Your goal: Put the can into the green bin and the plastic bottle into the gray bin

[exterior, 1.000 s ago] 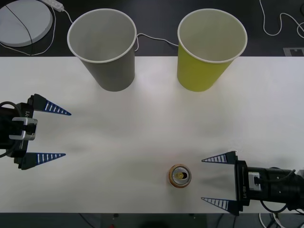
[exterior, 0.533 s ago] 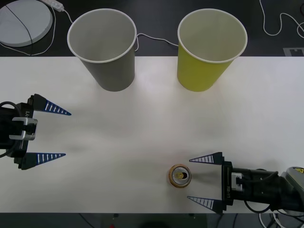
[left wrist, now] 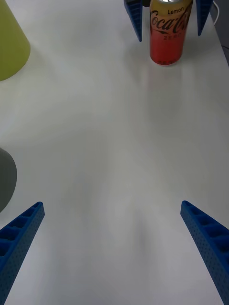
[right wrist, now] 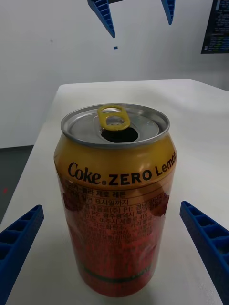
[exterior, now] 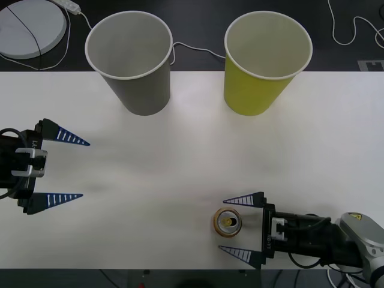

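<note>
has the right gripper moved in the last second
Yes. The right gripper has slid left along the table toward the can, which stands where it was; its open fingers now flank it.

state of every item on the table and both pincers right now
can: upright on the table, tab lifted and mouth open, not gripped
right pincer: open, fingers flanking the can, not touching it
left pincer: open, holding nothing, at the table's left side
green bin: upright, nothing inside
gray bin: upright, nothing inside
</note>
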